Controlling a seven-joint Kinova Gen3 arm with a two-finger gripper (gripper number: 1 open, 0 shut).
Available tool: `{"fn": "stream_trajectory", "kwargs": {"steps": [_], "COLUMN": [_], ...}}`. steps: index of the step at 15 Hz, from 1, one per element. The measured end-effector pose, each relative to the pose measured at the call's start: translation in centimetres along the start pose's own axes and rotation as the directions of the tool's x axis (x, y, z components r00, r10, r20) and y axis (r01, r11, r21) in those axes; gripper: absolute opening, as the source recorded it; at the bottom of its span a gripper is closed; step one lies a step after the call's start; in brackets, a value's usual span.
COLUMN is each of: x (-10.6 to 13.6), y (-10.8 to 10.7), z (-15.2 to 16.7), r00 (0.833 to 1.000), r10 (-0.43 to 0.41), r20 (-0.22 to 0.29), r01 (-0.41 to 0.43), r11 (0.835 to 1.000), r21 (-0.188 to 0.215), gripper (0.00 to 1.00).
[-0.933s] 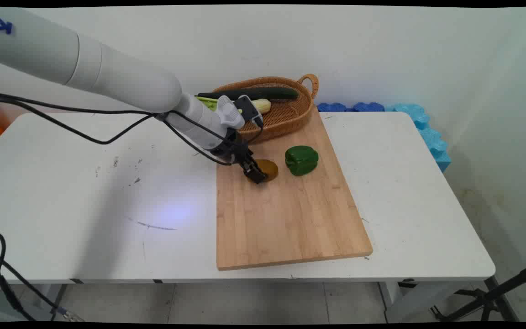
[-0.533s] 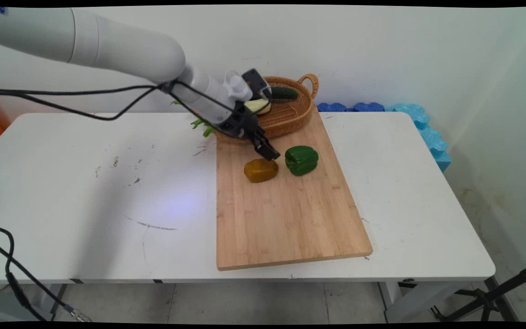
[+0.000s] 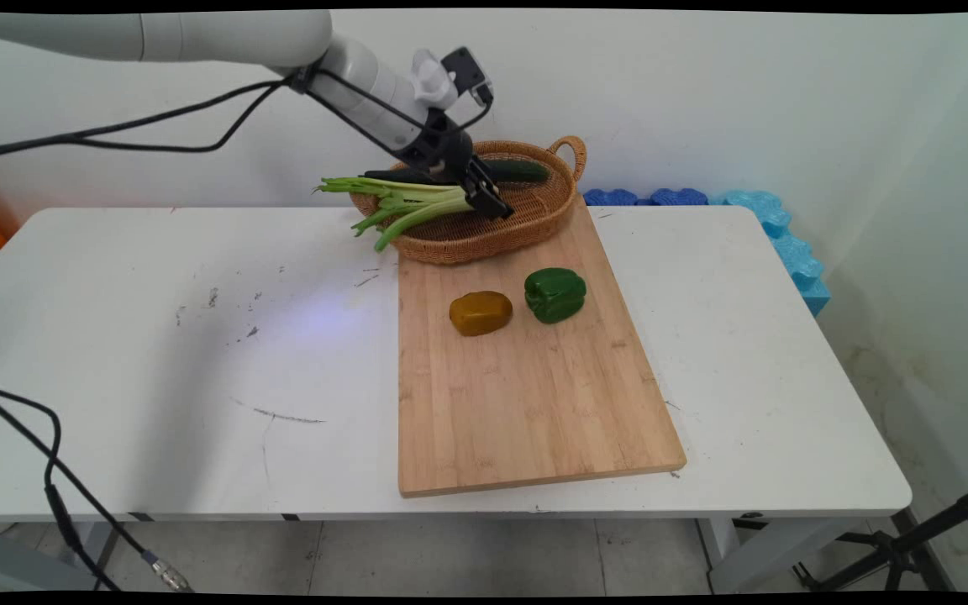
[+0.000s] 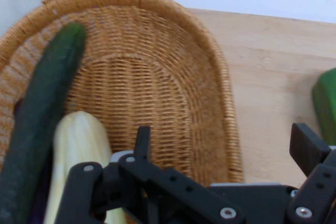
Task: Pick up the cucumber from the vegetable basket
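In the main view I see my gripper (image 3: 491, 204) hanging over the wicker basket (image 3: 534, 223), well apart from the brown potato (image 3: 481, 313) on the cutting board (image 3: 526, 403), while the hand view shows its fingers (image 4: 310, 148) spread open above the cucumber (image 4: 42, 108) and the pale base of the green stalks.

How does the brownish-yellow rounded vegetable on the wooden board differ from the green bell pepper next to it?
The brownish-yellow rounded vegetable is smooth, oval and lower; the green bell pepper is lobed, blockier and taller. The yellow one lies nearer the wooden cutting board's left edge, the pepper further right. Both rest apart on the board, untouched by the gripper over the wicker basket.
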Motion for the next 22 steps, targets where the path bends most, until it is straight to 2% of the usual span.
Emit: {"fn": "stream_trajectory", "kwargs": {"steps": [8,16,22], "x": [0.7,0.0,-0.7], "y": [-5.4,-9.2,-11.7], "z": [1.4,3.7,6.2], "r00": [0.998,0.992,0.981], "r10": [0.060,0.121,0.176], "r20": [0.007,0.037,0.078], "r01": [-0.060,-0.124,-0.185], "r11": [0.997,0.988,0.976], "r21": [0.054,0.089,0.116], "gripper": [1.00,1.00,1.00]}}
